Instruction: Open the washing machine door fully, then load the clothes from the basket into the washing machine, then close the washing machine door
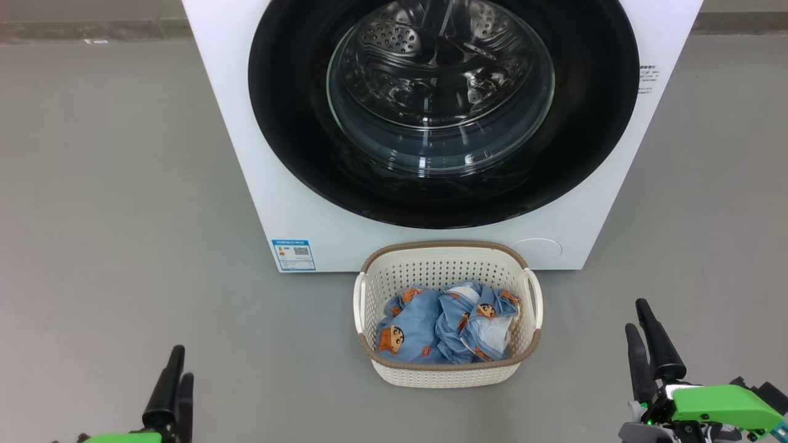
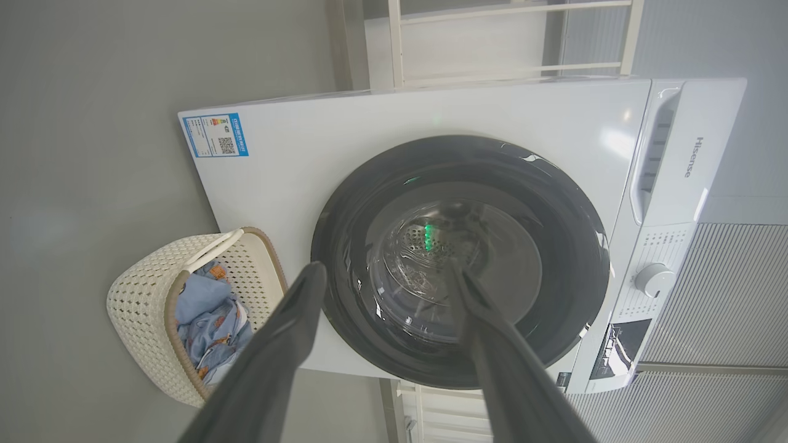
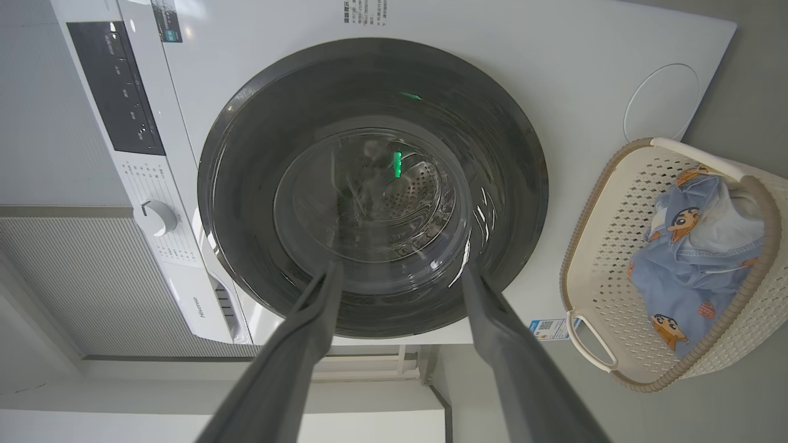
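At near left our left gripper (image 1: 180, 364) hovers low, fingers spread and empty. Ahead, the big white front-loading washing machine (image 1: 246, 184) has its large round glossy black door (image 1: 440, 104) shut. It looks rigid and slick, so we judge it needs a hooked pull at the rim. Soft light-blue printed clothes (image 1: 443, 326) lie in the small cream perforated basket (image 1: 443, 246) just before it. Near right, our right gripper (image 1: 635, 315) hovers, fingers likewise apart.

Left claw (image 1: 181, 364) and right claw (image 1: 637, 315) — both spread wide.
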